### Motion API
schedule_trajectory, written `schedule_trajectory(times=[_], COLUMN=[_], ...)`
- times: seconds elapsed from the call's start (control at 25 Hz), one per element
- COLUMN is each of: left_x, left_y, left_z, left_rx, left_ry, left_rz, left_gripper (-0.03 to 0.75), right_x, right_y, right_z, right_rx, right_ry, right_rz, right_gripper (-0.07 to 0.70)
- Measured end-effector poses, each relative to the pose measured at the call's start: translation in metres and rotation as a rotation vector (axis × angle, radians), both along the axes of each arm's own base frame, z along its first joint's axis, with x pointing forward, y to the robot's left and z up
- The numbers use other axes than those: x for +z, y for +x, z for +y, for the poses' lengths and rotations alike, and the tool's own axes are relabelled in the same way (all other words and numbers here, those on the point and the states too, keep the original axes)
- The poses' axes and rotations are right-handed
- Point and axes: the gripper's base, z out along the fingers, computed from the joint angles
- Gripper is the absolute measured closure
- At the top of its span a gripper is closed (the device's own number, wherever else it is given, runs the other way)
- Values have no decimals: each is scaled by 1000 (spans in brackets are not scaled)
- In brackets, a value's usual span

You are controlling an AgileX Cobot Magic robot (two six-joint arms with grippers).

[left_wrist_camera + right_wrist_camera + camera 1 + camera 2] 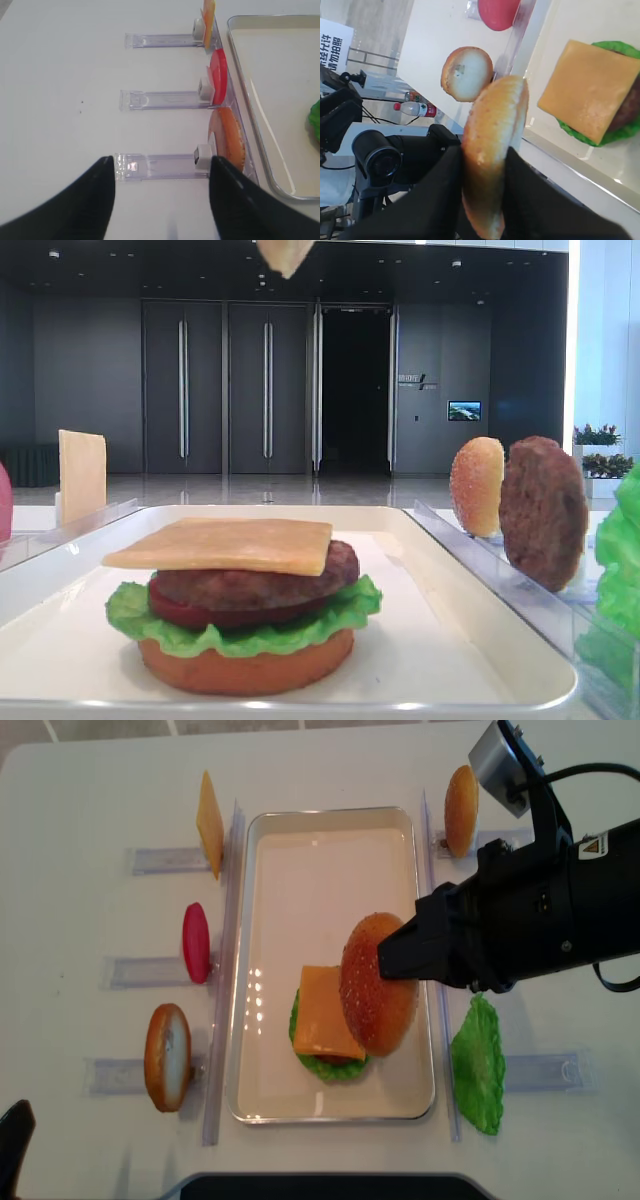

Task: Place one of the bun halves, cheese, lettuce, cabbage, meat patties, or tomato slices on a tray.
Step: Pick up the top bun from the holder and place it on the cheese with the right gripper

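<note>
My right gripper [388, 968] is shut on a domed golden bun half [378, 985] and holds it on edge above the white tray [330, 813]. In the right wrist view the bun half [495, 130] is pinched between the black fingers [445, 190]. Its lower edge shows at the top of the high exterior view [285, 254]. On the tray stands a stack: flat bottom bun [245, 665], lettuce [250, 635], tomato slice [172, 606], meat patty [255, 585] and cheese [225, 545] on top. My left gripper [160, 165] is open and empty over the table, left of the tray.
Clear racks flank the tray. The left rack holds a cheese slice [209, 823], a red slice [196, 942] and a bun [167, 1057]. The right side holds a bun [461, 810], a patty [543, 510] and lettuce [479, 1065].
</note>
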Motion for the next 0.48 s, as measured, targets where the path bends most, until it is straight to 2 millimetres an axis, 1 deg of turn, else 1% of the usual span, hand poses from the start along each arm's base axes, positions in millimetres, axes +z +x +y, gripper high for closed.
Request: schedule_trajectory(times=[0.16,0.28,0.48], left_x=[0,0,0], left_y=[0,0,0], left_z=[0,0,0], left_rx=[0,0,0], left_ry=[0,0,1], left_rz=[0,0,0], left_gripper=[262,263,263], right_x=[-13,-27,-47], right_y=[10,23,37], right_z=[9,17,29], right_rx=[15,15,46], right_ry=[31,35,57], right_rz=[22,32,43], right_gripper=[432,432,432])
